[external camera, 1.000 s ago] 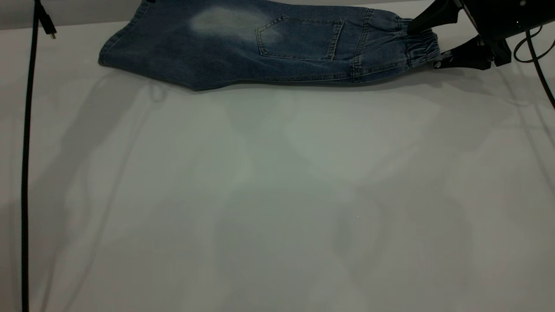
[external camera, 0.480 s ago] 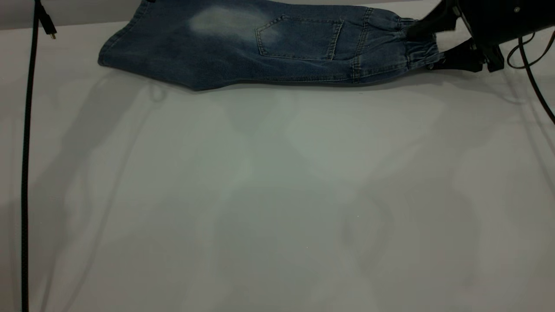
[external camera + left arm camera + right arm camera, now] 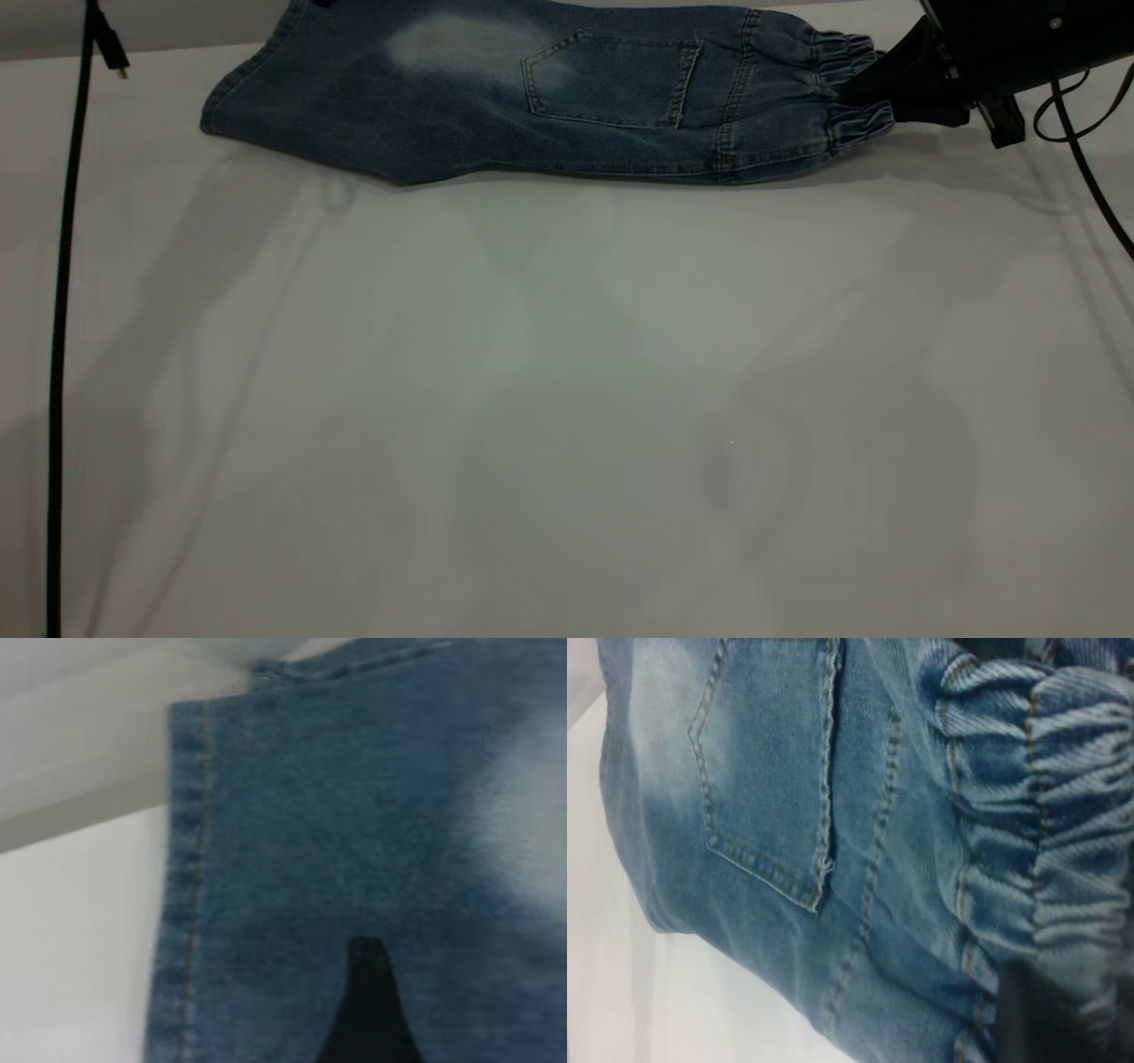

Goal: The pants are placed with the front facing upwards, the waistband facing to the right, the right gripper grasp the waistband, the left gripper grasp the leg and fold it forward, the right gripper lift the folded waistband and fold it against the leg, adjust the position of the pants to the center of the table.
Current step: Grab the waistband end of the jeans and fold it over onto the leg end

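No writing or brand shows anywhere; the pants (image 3: 532, 89) lie folded lengthwise at the far edge of the white surface (image 3: 567, 399), top cut off; the right hand (image 3: 873, 89) is clenched on the ruched waistband (image 3: 850, 93); the left hand (image 3: 368, 1010) shows one dark finger over the leg hem, grip unclear.

The pants (image 3: 532, 89) lie flat along the far edge of the table (image 3: 567, 399), lengthwise across it; the leg hem (image 3: 244, 75) points left and the waistband (image 3: 850, 93) right; a back pocket (image 3: 611, 84) faces up, between the middle and the waistband. The right gripper (image 3: 877, 89) meets the waistband from the right, touching it. A cable (image 3: 62, 337) hangs down the table's left side, well apart from the pants.
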{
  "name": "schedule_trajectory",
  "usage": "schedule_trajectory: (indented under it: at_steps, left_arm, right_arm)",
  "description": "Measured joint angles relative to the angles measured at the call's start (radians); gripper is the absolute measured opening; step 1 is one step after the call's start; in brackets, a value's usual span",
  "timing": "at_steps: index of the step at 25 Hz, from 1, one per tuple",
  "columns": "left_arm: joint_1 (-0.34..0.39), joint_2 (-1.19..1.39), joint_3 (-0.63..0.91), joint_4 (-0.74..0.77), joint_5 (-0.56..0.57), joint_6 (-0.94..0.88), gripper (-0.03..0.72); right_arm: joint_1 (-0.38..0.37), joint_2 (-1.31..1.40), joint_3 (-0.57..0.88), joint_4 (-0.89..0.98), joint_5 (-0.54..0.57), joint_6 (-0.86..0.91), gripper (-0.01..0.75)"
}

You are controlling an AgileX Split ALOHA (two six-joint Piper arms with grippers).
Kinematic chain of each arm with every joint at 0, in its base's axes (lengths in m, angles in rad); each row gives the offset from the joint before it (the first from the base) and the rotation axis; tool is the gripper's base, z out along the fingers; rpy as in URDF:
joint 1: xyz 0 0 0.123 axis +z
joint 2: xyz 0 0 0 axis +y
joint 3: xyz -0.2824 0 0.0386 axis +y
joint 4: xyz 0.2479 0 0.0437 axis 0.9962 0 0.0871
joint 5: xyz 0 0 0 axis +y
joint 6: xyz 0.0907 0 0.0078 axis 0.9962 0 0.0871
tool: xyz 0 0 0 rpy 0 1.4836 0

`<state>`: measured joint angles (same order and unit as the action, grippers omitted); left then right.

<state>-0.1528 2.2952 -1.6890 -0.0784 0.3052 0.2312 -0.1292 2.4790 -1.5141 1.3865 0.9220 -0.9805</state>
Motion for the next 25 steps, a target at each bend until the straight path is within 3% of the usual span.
schedule_trajectory:
  at_steps: [13, 25]
  left_arm:
    - [-0.18, 0.001, -0.178, -0.002, 0.301, 0.02, 0.481]
    - [-0.199, 0.179, -0.462, -0.011, 0.573, -0.079, 0.47]
  right_arm:
    - [0.001, -0.079, 0.0, -0.062, 0.041, 0.017, 0.036]
    - [0.001, -0.132, 0.0, -0.116, 0.049, 0.041, 0.036]
